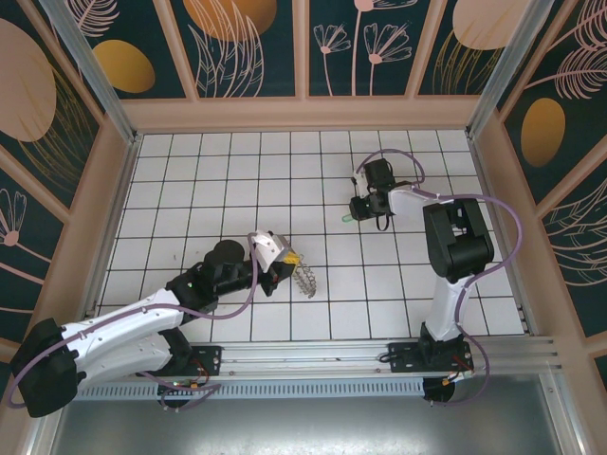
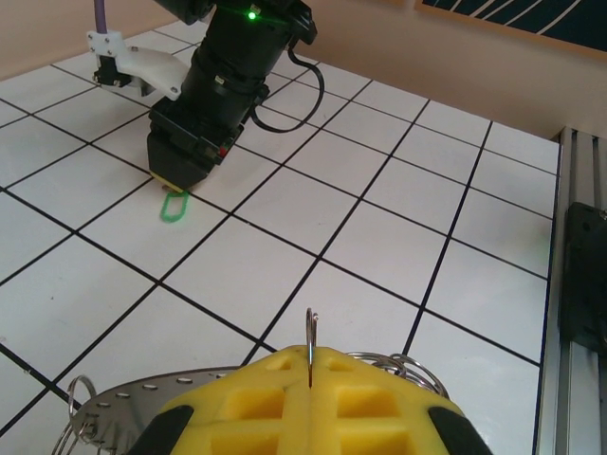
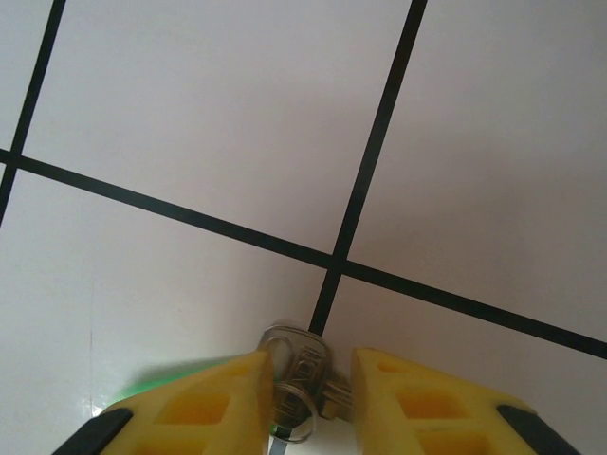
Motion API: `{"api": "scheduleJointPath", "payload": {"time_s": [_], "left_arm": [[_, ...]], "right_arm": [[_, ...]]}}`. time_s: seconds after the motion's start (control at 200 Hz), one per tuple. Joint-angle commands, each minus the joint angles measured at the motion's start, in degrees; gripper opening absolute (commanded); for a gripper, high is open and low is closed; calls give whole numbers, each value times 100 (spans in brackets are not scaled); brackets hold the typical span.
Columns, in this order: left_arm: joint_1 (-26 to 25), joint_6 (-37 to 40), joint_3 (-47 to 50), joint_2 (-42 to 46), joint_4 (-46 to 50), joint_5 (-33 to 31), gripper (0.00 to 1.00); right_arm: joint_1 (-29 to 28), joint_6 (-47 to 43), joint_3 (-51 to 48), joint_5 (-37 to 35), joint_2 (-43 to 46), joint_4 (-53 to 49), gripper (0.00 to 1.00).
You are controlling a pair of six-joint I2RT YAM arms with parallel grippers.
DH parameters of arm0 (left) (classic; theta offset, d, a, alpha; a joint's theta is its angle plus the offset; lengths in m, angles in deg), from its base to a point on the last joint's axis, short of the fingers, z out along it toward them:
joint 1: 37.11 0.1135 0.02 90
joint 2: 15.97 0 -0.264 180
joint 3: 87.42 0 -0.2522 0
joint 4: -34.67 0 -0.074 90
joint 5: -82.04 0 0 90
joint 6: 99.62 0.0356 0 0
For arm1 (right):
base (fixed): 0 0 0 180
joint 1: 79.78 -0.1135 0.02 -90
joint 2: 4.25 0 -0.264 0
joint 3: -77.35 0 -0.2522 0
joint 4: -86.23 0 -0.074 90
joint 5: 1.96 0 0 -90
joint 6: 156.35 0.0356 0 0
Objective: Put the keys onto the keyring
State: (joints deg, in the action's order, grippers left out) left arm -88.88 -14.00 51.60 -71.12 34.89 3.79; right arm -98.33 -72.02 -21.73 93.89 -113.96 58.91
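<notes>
L gripper (image 1: 289,258) clamps keyring (image 1: 303,281); R gripper (image 1: 353,214) open around keys (image 1: 346,219).
Top view: keyring lower centre above tiles (image 1: 218,171), L fingers (image 2: 256,403) closed tight on its thin edge. Keys right of centre, well apart from keyring. R fingers (image 3: 190,417) narrowly apart w/ silver shank between, green head at floor.

White tiled table (image 1: 190,190) (black grid lines) bears keys (image 1: 345,218).

Bright, even overhead light reaches me across the white surface (image 1: 237,171); shadows on it are soft-edged. In my right wrist view the right end effector (image 3: 311,377) is slightly blurred, the surface behind it sharper.
</notes>
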Motion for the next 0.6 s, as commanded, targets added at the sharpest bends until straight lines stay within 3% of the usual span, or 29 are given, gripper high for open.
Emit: {"api": "scheduleJointPath", "payload": {"time_s": [0.0,0.596], "left_arm": [[2,33,-204,128,-38,57,0],[0,8,-179,173,5,47,0]], "right_arm": [[-63,27,66,-18,-108,-99,26],[-128,30,-130,-3,195,-186,28]]}}
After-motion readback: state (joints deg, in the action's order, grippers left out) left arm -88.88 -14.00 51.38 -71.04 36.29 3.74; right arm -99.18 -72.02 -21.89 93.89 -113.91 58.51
